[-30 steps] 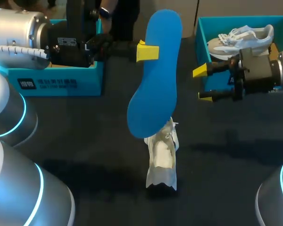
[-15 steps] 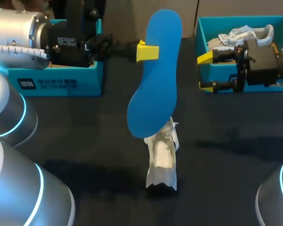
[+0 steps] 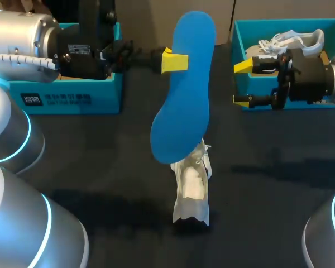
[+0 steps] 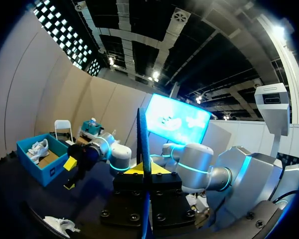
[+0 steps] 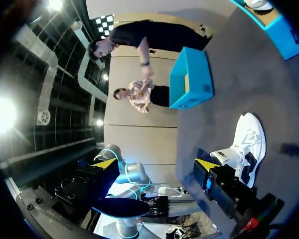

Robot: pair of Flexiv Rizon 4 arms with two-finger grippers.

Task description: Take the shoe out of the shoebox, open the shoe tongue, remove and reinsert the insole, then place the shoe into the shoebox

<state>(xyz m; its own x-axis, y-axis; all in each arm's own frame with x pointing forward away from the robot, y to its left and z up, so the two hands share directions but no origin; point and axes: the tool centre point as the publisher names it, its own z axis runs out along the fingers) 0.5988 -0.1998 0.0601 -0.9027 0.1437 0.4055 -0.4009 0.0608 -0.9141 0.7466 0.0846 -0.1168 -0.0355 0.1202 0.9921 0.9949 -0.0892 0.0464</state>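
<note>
Since a second ago, the right gripper point(image 3: 243, 84) has been raised and drawn back toward 2 o'clock, and is now held at the front wall of the shoebox point(image 3: 251, 28); its fingers are spread wide with nothing between them. No shift is seen in the insole or the shoe.

The blue insole point(image 3: 184, 89) is pinched near its upper end by the left gripper point(image 3: 177, 61) and hangs lengthwise toward 6 o'clock. Its lower end overlaps the white shoe point(image 3: 192, 187) in the head view; whether the two touch cannot be told. The shoe lies on the table at 6 o'clock, well apart from the free gripper. A second shoe point(image 3: 290, 39) lies inside the shoebox.

Several failures are judged possible. With so small a hold so far from its lower end, the insole could swing or slip as it is lowered. Left unsteadied, the shoe could be pushed over or slid along by the insole's tip. The tongue could fold back and block the opening. The shoebox wall could also be struck by the free gripper.
</note>
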